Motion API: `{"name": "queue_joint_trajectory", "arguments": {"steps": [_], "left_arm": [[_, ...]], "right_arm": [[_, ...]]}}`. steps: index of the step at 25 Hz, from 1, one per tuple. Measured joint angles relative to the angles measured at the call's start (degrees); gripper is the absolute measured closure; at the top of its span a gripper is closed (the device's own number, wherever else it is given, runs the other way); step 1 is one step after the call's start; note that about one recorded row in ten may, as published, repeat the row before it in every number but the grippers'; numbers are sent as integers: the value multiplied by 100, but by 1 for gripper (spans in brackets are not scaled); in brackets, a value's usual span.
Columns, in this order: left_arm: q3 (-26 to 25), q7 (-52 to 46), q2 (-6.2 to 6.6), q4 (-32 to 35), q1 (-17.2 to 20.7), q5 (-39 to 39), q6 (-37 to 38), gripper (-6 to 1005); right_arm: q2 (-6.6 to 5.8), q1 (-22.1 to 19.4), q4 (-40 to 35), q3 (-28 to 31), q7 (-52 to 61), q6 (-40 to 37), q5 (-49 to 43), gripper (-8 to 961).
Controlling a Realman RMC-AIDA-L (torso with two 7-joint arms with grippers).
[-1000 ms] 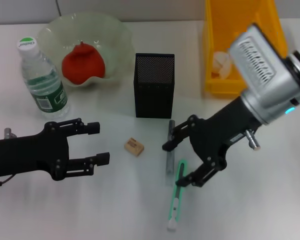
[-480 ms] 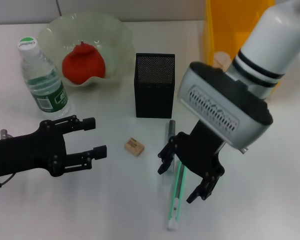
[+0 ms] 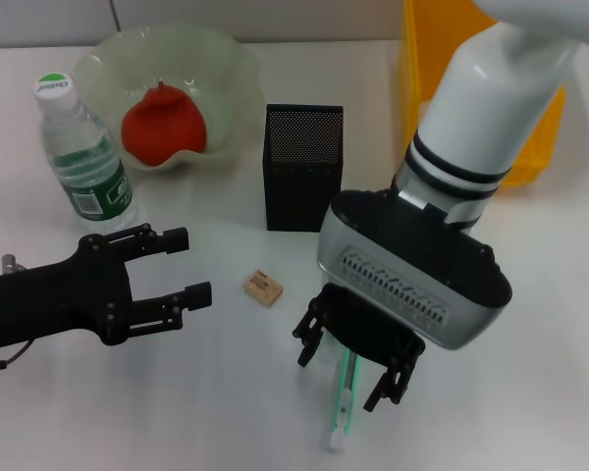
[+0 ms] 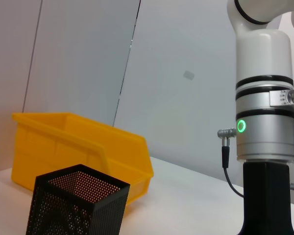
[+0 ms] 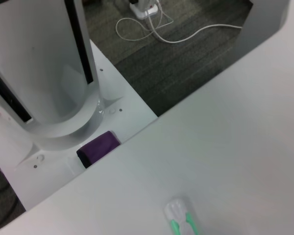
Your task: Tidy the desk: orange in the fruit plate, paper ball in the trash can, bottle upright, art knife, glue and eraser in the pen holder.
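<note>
Right gripper (image 3: 353, 368) spread, straddling green-and-white art knife (image 3: 342, 402), long axis 12–6 o'clock; left gripper (image 3: 182, 265) open, farther at 9.

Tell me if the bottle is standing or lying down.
Upright: the bottle stands on its base by the fruit plate, cap on top.

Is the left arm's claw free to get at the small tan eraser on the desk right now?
Probably yes: the left claw is open, with bare white desk between it and the tan eraser. The right claw is beside it, over the green-and-white art knife.
</note>
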Motion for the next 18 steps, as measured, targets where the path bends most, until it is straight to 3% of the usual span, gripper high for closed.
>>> {"name": "queue_joint_trajectory", "arguments": {"steps": [5, 14, 18], "left_arm": [[-55, 8, -26, 0, 10, -3, -4, 226], [-86, 12, -26, 0, 18, -4, -34, 227], [-117, 12, -25, 0, 45, -5, -28, 227]], "right_arm": [[0, 10, -35, -476, -41, 206, 205, 179], [0, 15, -128, -773, -45, 275, 334, 192], [0, 11, -148, -854, -47, 279, 345, 325]]}}
